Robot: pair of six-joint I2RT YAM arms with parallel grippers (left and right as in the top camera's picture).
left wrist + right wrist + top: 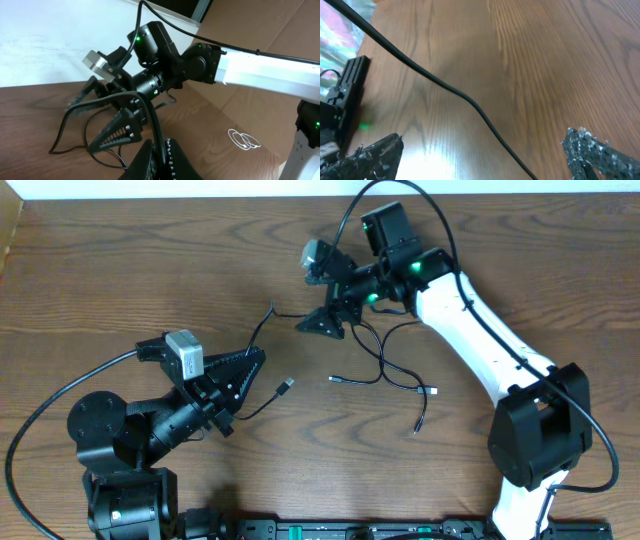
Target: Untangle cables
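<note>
My left gripper (pixel 257 359) is shut on a thin black cable (pixel 266 330); the cable's small plug end (pixel 286 385) lies on the table to its right. In the left wrist view the jaws (pixel 159 146) pinch this cable (pixel 156 125), which loops up and off to the left. My right gripper (pixel 321 324) hovers open near the table's far middle, above another stretch of cable. In the right wrist view its fingers (pixel 485 157) are spread wide, with a black cable (pixel 470 102) running across the wood between them. More thin cables (pixel 381 361) lie loosely crossed right of centre.
Loose plug ends lie at centre (pixel 335 380), right (pixel 432 391) and lower right (pixel 417 430). The right arm's white body (pixel 470 330) reaches in from the lower right. The left arm's base (pixel 242 529) sits at the lower left. A black rail (pixel 330 530) runs along the front edge.
</note>
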